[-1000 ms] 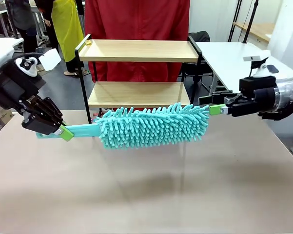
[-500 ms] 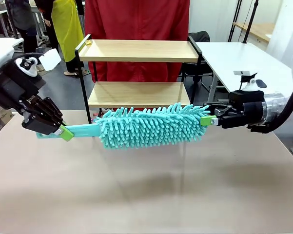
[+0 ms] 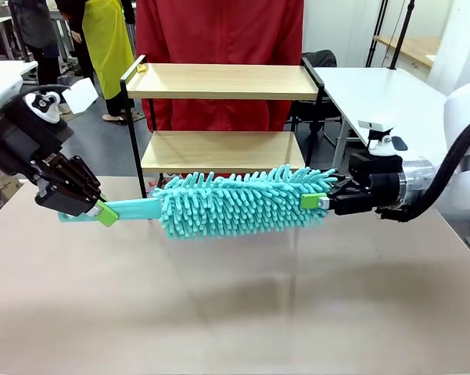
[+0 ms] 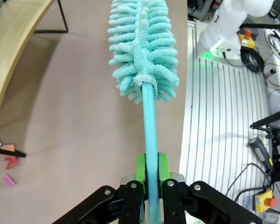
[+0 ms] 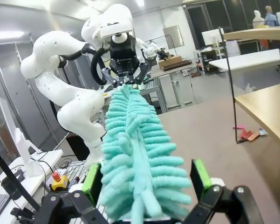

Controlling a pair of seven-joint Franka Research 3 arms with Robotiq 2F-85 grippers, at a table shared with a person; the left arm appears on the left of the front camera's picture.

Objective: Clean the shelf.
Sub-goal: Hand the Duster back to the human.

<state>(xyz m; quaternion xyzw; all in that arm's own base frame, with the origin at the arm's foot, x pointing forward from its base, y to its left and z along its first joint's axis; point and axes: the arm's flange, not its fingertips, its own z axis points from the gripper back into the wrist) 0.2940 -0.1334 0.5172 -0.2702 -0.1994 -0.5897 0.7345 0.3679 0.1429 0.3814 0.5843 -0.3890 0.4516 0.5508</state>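
Showing no readable writing, duster (image 3: 238,205) and shelf (image 3: 223,81).

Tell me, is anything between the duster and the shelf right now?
Nothing visible. The duster, held by its handle in the left gripper, hangs just in front of the shelf, level with its lower board. The open right gripper straddles the duster's far tip, off to the side, not in the path.

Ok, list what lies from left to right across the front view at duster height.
Left claw → turquoise handle → fluffy turquoise duster head → right claw.
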